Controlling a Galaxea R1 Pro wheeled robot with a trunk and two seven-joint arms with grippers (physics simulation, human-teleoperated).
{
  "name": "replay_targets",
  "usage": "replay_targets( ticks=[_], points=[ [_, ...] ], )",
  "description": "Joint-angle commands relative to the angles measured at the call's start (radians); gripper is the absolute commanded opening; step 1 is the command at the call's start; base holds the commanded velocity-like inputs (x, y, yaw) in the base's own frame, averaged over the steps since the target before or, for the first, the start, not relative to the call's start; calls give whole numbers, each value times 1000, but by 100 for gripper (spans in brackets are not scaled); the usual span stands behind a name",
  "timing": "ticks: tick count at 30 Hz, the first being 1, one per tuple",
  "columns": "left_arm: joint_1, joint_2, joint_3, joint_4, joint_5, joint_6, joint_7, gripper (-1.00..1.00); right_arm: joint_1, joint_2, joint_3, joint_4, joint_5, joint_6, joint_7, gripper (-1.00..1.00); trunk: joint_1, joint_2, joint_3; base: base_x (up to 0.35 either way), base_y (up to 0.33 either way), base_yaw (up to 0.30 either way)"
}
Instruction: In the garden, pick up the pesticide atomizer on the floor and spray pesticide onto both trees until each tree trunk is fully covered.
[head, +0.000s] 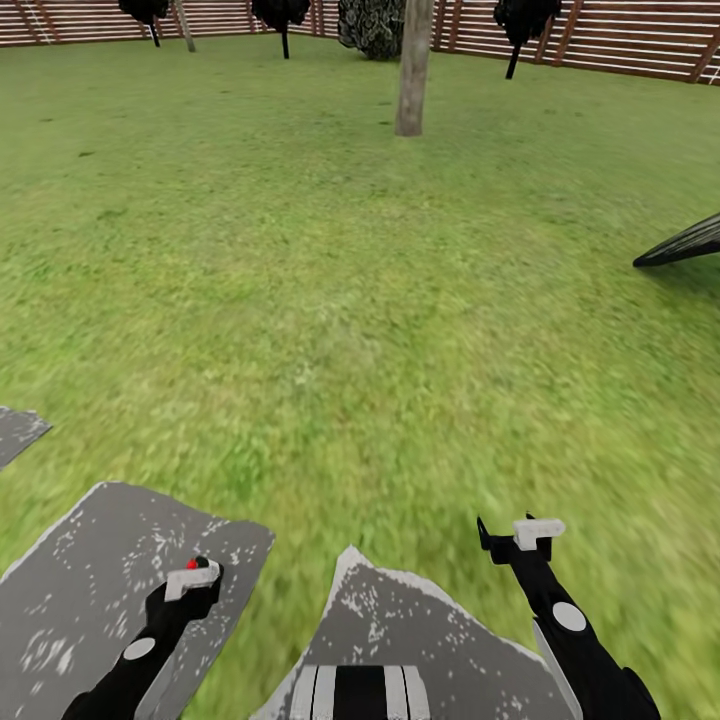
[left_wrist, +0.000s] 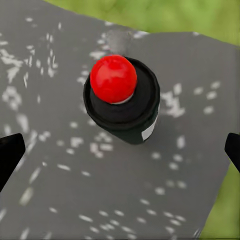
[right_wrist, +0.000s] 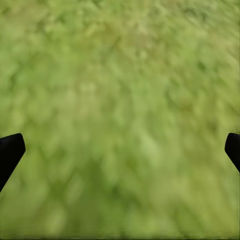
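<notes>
The pesticide atomizer (left_wrist: 122, 97), a black bottle with a round red cap, stands upright on a grey stepping stone (left_wrist: 50, 100). My left gripper (left_wrist: 121, 152) hovers right above it, open, with a dark fingertip on either side and clear of the bottle. From the head view, just the red cap of the atomizer (head: 193, 564) peeks past the left gripper (head: 190, 582) at the bottom left. My right gripper (head: 520, 535) hangs open over bare grass (right_wrist: 120, 100). One tree trunk (head: 412, 70) rises far ahead on the lawn; a thinner trunk (head: 184, 25) stands at the far left by the fence.
Grey stepping stones (head: 80, 600) lie around my base, one more stone (head: 400, 620) in the middle. A slatted wooden fence (head: 620, 40) closes the far side, with dark plants and a round bush (head: 372, 25) before it. A striped leaf (head: 685, 243) juts in at the right.
</notes>
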Motion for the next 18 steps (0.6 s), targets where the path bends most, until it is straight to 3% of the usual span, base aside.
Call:
replay_targets(
  ticks=[1, 5, 12, 18],
  points=[
    [0, -1, 0, -3, -11, 0, 0, 100, 0, 0, 0, 0, 0, 0, 0, 100, 0, 0, -5, 0, 0, 0],
    [0, -2, 1, -7, -33, -1, 0, 100, 0, 0, 0, 0, 0, 0, 0, 100, 2, -1, -27, 0, 0, 0],
    [1, -3, 2, -8, -37, -2, 0, 100, 0, 0, 0, 0, 0, 0, 0, 100, 5, -3, -65, 0, 0, 0],
    [1, -2, 1, -8, -37, -2, 0, 100, 0, 0, 0, 0, 0, 0, 0, 100, 5, -3, -69, 0, 0, 0]
  ],
)
